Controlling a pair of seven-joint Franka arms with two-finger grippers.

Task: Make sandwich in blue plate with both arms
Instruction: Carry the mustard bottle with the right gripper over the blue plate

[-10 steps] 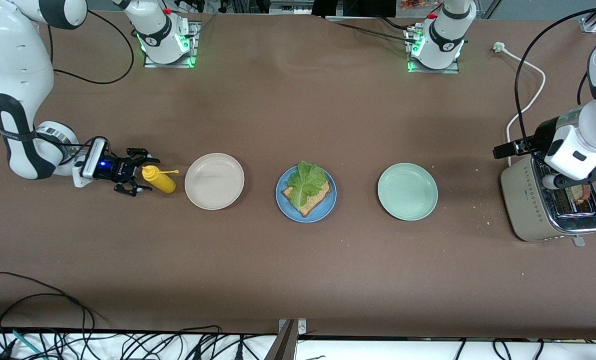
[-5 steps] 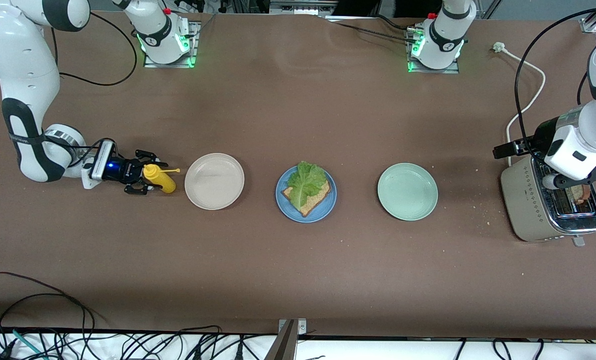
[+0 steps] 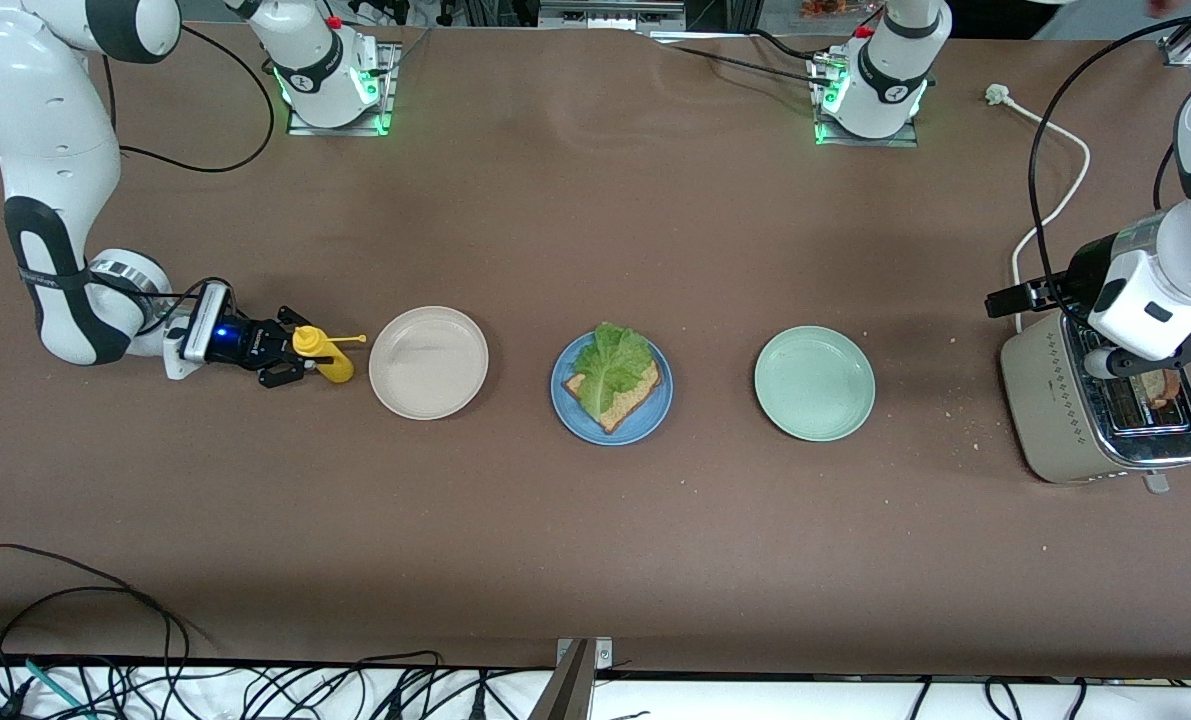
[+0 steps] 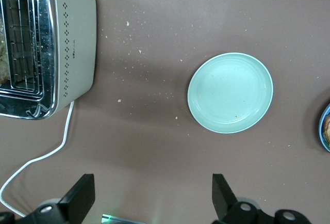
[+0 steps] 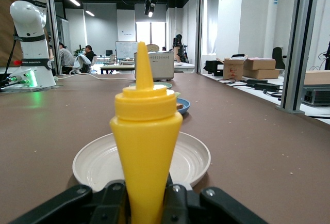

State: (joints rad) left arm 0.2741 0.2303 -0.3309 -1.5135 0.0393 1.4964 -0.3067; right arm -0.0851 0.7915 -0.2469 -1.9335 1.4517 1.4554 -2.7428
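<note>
- From the front camera: the right gripper (image 3: 290,360) pinches an upright yellow plastic squeeze bottle (image 3: 323,357) at the right arm's end of the table; the round blue plate (image 3: 654,418), holding brown bread (image 3: 623,401) under a ruffled green lettuce leaf (image 3: 609,363), lies toward the left arm's end from it, with a beige-white plate (image 3: 428,362) between them.
- Left wrist view: the left gripper (image 4: 153,199) hangs spread over the table near a silver toaster (image 4: 46,43) and a mint-green plate (image 4: 230,93), waiting.
- Right wrist view: the bottle's nozzle points up, fingers (image 5: 111,197) pressed on its base; the beige-white plate right behind it.
</note>
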